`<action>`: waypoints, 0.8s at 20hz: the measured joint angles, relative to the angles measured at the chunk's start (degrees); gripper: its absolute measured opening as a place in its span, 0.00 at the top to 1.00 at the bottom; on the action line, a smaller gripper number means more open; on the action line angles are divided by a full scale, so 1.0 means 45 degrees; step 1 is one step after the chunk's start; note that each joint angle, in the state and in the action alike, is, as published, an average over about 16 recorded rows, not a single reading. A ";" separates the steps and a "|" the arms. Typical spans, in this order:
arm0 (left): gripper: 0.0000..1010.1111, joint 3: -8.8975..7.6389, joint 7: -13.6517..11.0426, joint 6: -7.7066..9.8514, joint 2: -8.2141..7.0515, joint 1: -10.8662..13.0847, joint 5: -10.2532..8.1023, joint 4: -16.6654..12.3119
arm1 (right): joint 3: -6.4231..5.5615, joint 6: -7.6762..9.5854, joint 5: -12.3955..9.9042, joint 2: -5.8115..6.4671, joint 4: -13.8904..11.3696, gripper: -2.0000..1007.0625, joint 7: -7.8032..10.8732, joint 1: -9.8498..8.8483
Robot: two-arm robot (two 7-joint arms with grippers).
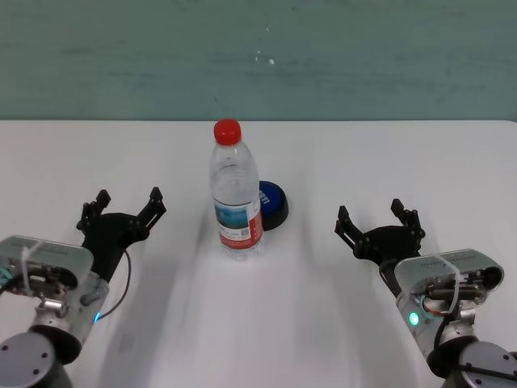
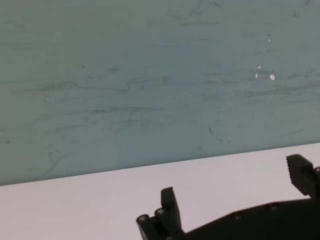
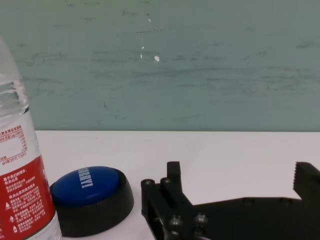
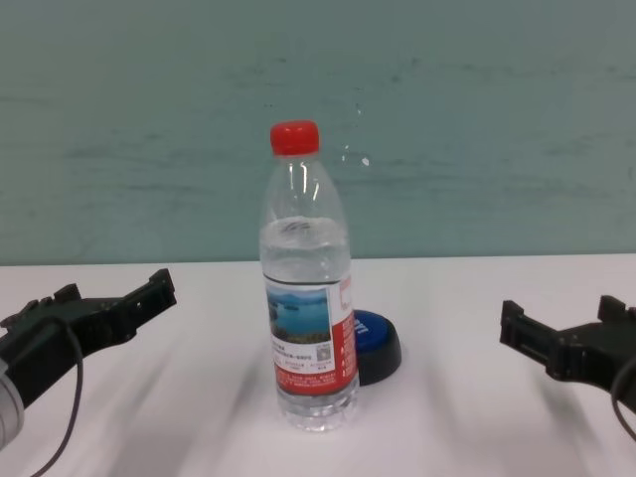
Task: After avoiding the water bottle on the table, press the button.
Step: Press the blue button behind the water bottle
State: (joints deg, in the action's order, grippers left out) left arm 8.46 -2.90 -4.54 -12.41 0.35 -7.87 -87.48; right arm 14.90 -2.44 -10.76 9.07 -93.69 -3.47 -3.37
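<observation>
The water bottle (image 1: 237,191), clear with a red cap and a lake label, stands upright mid-table (image 1: 323,323); it also shows in the chest view (image 4: 305,288) and the right wrist view (image 3: 20,180). The blue-topped button (image 1: 271,204) sits just behind and to the right of it, partly hidden; it shows in the right wrist view (image 3: 92,197) and the chest view (image 4: 376,345). My left gripper (image 1: 125,208) is open and empty, left of the bottle. My right gripper (image 1: 377,220) is open and empty, right of the button.
A teal wall (image 1: 258,56) rises behind the table's far edge. The white tabletop stretches wide on both sides of the bottle, with bare surface between each gripper and the bottle.
</observation>
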 joint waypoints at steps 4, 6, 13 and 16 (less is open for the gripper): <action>0.00 0.0000 0.0000 0.0000 0.0000 0.0000 0.0000 0.0000 | 0.0000 0.0000 0.0000 0.0000 0.0000 0.00 0.0000 0.0000; 0.00 0.0000 0.0000 0.0000 0.0000 0.0000 0.0000 0.0000 | 0.0000 0.0000 0.0000 0.0000 0.0000 0.00 0.0000 0.0000; 0.00 0.0000 0.0000 0.0000 0.0000 0.0000 0.0000 0.0000 | 0.0000 0.0000 0.0000 0.0000 0.0000 0.00 0.0000 0.0000; 0.00 0.0000 0.0000 0.0000 0.0000 0.0000 0.0000 0.0000 | 0.0000 0.0000 0.0000 0.0000 0.0000 0.00 0.0000 0.0000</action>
State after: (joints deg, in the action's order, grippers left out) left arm 8.46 -2.90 -4.54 -12.41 0.35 -7.88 -87.48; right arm 14.90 -2.44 -10.76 9.07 -93.69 -3.47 -3.37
